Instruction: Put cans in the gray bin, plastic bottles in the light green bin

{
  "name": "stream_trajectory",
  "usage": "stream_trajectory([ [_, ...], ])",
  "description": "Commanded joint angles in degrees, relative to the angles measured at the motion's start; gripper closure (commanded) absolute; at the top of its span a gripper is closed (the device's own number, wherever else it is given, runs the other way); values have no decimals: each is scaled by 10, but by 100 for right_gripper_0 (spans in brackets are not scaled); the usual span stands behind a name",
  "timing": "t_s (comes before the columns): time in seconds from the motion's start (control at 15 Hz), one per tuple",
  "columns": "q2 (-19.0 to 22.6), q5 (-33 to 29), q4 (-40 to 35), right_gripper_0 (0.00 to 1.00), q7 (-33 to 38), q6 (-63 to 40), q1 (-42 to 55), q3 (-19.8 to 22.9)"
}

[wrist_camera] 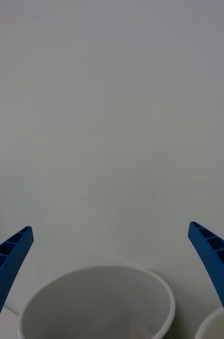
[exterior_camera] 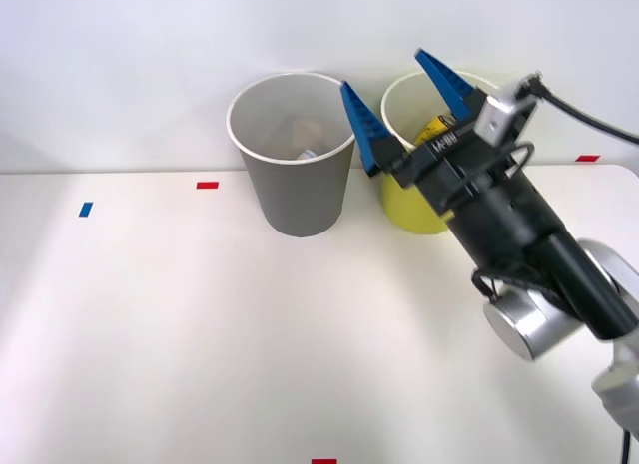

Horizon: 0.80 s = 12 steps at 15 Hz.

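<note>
Sorting looks finished: each bin holds its share, gripper empty.

The small can (exterior_camera: 305,145) lies inside the tall gray tapered bin (exterior_camera: 295,200) at upper centre; a yellow-labelled plastic bottle (exterior_camera: 436,127) sits in the yellow-green bin (exterior_camera: 407,213) beside it. The right gripper (exterior_camera: 407,83) hovers above both rims, blue ribbed fingers (exterior_camera: 361,125) spread wide, likely after a drop.

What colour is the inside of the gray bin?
White, like its rim; the gray bin shows this best in the front view.
</note>
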<state>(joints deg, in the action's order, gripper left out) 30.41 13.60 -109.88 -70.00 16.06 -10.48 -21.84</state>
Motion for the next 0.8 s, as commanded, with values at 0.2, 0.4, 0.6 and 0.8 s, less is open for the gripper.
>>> stream_trajectory([
  [0.2, 31, 18, -125, 0, -7, 60, 266, 43],
  [0.4, 2, 19, -132, 0, -8, 105, 375, 47],
  [0.6, -35, 18, -132, 0, -9, 121, 457, 47],
  [0.8, -88, 11, -132, 0, -10, 121, 515, 46],
])
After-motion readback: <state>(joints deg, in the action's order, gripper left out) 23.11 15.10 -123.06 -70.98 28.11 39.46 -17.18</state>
